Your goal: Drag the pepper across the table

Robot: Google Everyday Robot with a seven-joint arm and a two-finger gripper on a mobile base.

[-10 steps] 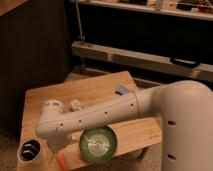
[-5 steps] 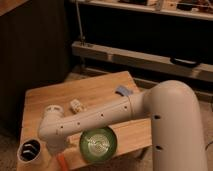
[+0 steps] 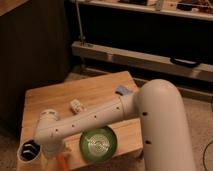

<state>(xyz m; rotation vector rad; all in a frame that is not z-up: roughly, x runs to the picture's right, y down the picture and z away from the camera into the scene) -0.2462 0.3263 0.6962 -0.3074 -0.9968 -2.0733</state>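
The light wooden table (image 3: pixel 95 90) fills the middle of the camera view. My white arm reaches across it from the right, down to the front left corner. The gripper (image 3: pixel 58 150) points down at the table's front edge, mostly hidden under the wrist. The orange-red pepper (image 3: pixel 63 161) lies right below it at the front edge, only partly visible at the bottom of the view. I cannot tell whether the gripper touches it.
A round green bowl (image 3: pixel 98 142) sits just right of the pepper, near the front edge. A dark cup-like object (image 3: pixel 29 150) is at the front left corner. A small white item (image 3: pixel 76 105) and a small blue item (image 3: pixel 121 90) lie on the tabletop. Dark shelving stands behind.
The arm's big upper segment has swung slightly left, filling less of the right side. The wrist has moved down; the pepper and bowl stay at about the same place.
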